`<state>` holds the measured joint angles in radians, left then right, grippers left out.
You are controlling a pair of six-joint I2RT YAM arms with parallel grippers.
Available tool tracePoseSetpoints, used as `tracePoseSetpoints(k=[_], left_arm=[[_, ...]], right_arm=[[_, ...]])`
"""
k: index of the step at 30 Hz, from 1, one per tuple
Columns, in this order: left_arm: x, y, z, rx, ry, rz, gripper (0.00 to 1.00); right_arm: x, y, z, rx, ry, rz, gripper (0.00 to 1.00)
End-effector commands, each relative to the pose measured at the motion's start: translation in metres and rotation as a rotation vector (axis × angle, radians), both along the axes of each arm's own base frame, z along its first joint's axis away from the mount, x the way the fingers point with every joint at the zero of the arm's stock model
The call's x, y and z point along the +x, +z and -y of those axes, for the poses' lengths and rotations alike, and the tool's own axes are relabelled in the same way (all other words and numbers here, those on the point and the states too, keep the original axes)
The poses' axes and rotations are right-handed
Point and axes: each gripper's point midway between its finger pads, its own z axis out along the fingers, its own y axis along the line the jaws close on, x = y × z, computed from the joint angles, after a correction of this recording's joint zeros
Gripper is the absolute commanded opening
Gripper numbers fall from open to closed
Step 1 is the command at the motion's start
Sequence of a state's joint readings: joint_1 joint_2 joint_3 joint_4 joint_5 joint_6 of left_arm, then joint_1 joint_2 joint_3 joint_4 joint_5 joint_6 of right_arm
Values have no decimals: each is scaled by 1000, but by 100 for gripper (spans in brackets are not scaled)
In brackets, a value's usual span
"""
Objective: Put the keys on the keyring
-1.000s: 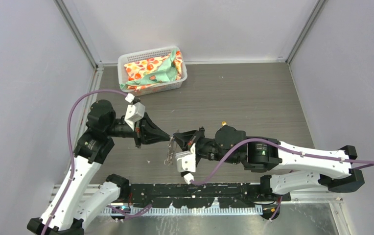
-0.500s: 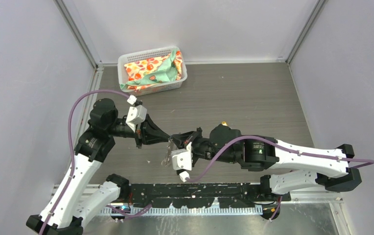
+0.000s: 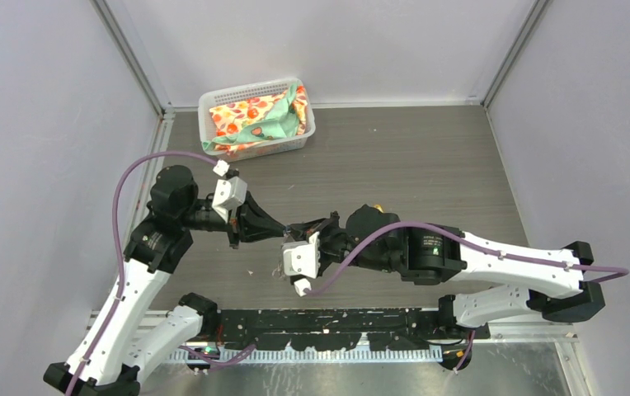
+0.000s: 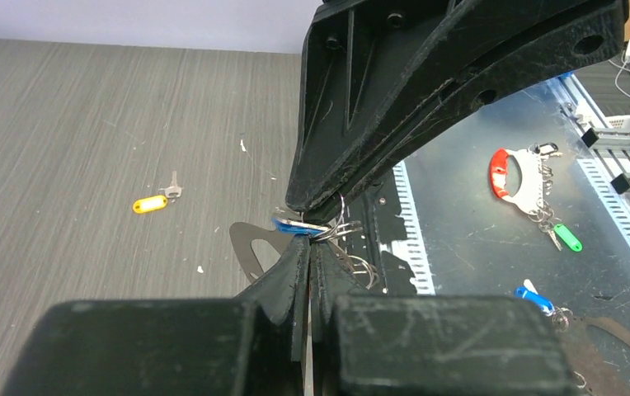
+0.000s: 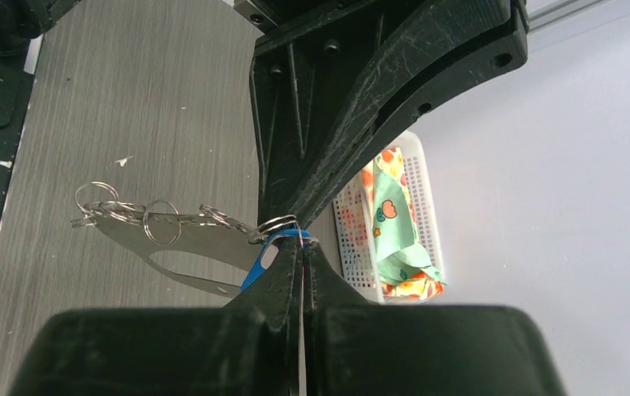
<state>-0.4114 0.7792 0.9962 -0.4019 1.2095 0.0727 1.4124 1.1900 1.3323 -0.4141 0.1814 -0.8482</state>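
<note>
The pale silvery oblong metal keyring (image 5: 181,239) is shown hanging at the touching tips of the clenched left gripper (image 4: 308,252) and clenched right gripper (image 5: 302,257), the blue-headed metal key (image 5: 260,262) pinched there. The yellow-orange-headed key (image 4: 149,204) is seen lying well apart.

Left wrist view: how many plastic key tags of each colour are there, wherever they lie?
Blue tags: 2
Yellow tag: 1
Green tag: 1
Total: 4
</note>
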Motion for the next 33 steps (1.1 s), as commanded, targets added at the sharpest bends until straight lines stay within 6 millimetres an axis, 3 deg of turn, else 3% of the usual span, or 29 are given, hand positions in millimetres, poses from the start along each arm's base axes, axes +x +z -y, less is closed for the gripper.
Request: tracePoseSetpoints(k=[1, 7, 18, 27, 33], left_arm=[[-30, 20, -2, -43, -119, 56, 0], [-28, 12, -3, -31, -86, 12, 0], [-24, 4, 2, -43, -100, -65, 0], [-21, 0, 3, -46, -88, -59, 0], [-20, -7, 3, -43, -80, -86, 0]], right_arm=[[21, 14, 1, 45, -96, -8, 1], [19, 8, 4, 2, -97, -50, 13], [4, -3, 7, -95, -11, -213, 13], [0, -5, 5, -131, 1, -258, 28], [3, -4, 3, -141, -23, -270, 30]])
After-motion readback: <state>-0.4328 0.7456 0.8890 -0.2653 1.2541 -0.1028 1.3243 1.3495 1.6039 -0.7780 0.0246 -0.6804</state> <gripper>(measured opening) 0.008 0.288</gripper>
